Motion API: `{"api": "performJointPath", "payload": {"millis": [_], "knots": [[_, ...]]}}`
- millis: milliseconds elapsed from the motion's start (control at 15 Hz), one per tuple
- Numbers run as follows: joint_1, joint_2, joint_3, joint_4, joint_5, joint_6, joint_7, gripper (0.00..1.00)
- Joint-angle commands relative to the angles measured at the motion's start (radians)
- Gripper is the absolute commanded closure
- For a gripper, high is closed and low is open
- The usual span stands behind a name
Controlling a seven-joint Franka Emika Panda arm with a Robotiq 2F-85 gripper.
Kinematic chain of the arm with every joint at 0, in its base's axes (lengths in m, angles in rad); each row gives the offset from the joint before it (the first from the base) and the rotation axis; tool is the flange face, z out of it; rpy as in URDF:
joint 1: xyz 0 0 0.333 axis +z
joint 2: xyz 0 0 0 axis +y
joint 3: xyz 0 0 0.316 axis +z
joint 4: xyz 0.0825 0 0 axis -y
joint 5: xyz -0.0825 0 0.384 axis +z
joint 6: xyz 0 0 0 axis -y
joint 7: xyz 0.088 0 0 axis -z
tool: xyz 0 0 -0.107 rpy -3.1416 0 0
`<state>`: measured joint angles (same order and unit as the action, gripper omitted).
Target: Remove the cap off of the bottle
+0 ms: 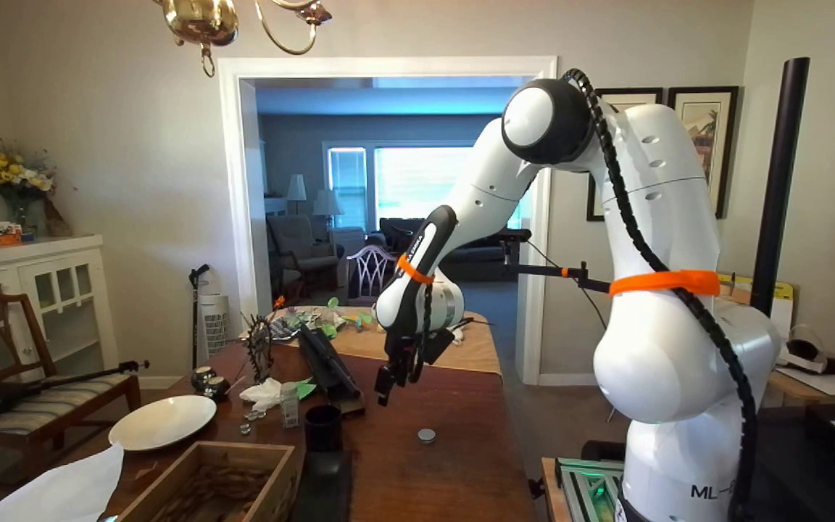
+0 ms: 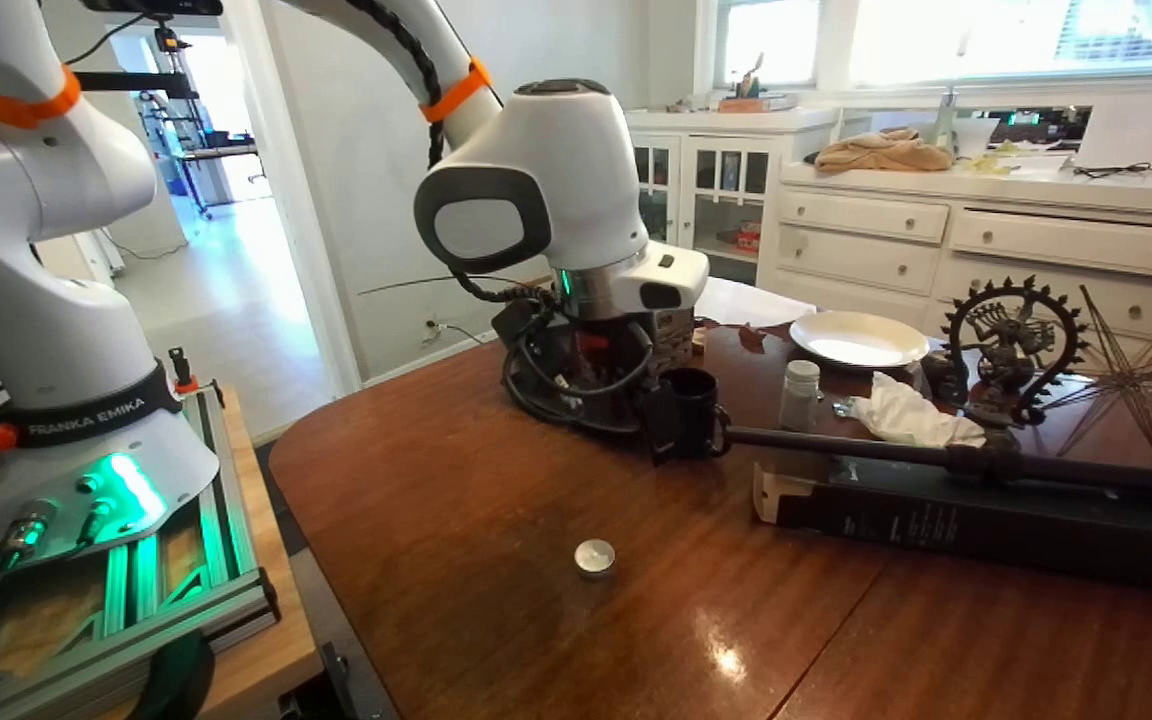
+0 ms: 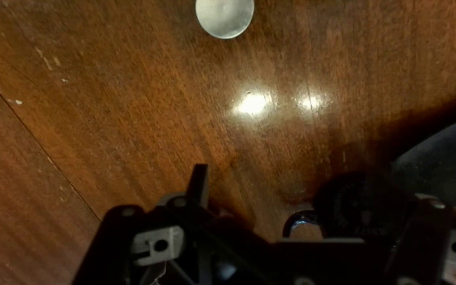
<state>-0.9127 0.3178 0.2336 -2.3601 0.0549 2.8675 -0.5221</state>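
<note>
A small clear bottle with a whitish cap on top stands upright behind the black mug in both exterior views; its body [image 2: 798, 402] and cap [image 2: 803, 371] show there, and the bottle [image 1: 289, 407] is left of my gripper [image 1: 397, 378] in the first and right of it in the second. A small round silvery-white disc [image 2: 595, 558] lies flat on the table, apart from the bottle; I cannot tell if it is also a cap. The disc [image 3: 225, 18] is at the top edge of the wrist view. My gripper [image 3: 309, 192] is open, fingers wide apart, nothing held, above the table near the mug. The bottle is not visible in the wrist view.
A black mug [image 2: 693, 400] stands close by the gripper. A long dark box [image 2: 936, 520] with a rod over it, a white plate [image 2: 858, 338], crumpled tissue [image 2: 911, 412] and a spiky figurine [image 2: 1014, 340] lie beyond. A wooden box [image 1: 283, 464] stands at the near side.
</note>
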Motion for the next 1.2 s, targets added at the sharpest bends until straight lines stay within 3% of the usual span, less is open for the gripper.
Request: {"api": "performJointPath", "payload": {"millis": [0, 667, 733, 1133], "knots": [[0.021, -0.053, -0.002, -0.025, 0.095, -0.017, -0.092, 0.0], [0.037, -0.124, -0.014, -0.051, 0.322, -0.03, -0.336, 0.0], [-0.016, -0.134, 0.034, -0.06, 0.318, -0.03, -0.343, 0.0], [-0.064, -0.174, 0.07, -0.083, 0.399, -0.044, -0.454, 0.0]]}}
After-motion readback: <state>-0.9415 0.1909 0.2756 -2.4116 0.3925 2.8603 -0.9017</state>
